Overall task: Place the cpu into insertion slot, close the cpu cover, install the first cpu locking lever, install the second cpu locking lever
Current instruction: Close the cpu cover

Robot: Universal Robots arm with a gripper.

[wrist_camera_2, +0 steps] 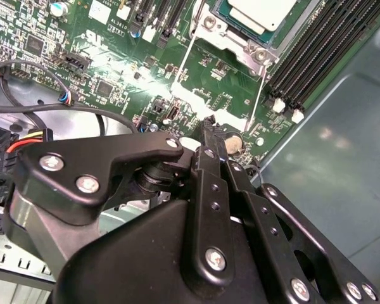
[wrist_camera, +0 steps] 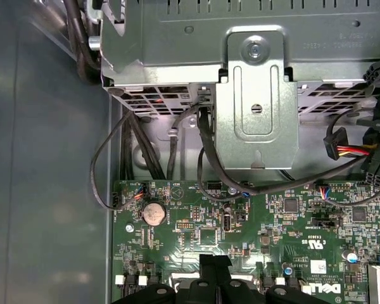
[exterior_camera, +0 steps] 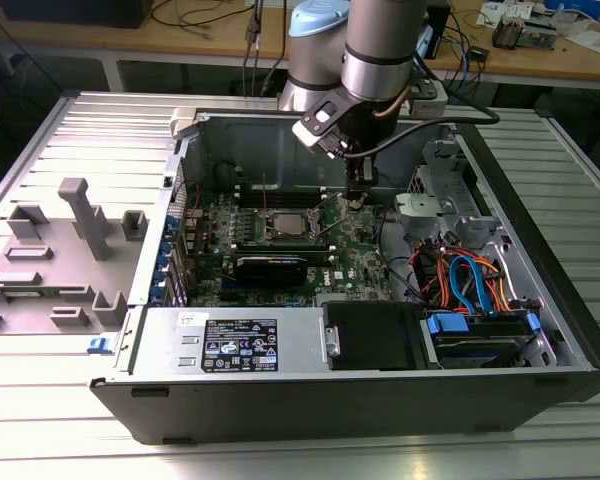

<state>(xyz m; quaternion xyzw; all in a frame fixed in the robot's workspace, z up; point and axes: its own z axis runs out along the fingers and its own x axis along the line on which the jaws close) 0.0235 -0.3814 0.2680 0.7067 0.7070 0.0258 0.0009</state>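
Exterior view first. The open computer case (exterior_camera: 310, 400) lies on the slatted desk (exterior_camera: 40, 400). The arm reaches down inside it, with the gripper (exterior_camera: 357, 198) low over the green motherboard (exterior_camera: 365, 262), just to the exterior view's right of the insertion slot (exterior_camera: 270, 232). The cpu (exterior_camera: 286, 222) sits in that slot, silver top up.

Second wrist view now. The jaws are pinched narrow with nothing between them, and the tip hovers just beside the coin cell battery (wrist_camera_2: 233, 144). The cpu cover (wrist_camera_2: 244, 39) still stands open beside the chip. The two thin locking levers (wrist_camera_2: 258, 96) angle out from the socket toward the gripper, unlatched by my reading. Here's the danger: those levers are springy wire. A closed tip pushing on one can slide off and dig into the board, the battery or the memory slots (wrist_camera_2: 316, 57) alongside. And if a lever isn't carried fully under its hook it can snap back up, and the cover would lift off the chip.

First wrist view. The gripper tip hangs over the board, and black cables (wrist_camera: 204, 142) droop from the metal drive bracket (wrist_camera: 256, 101) onto the board close by. A sideways sweep here could snag one and drag a connector loose.
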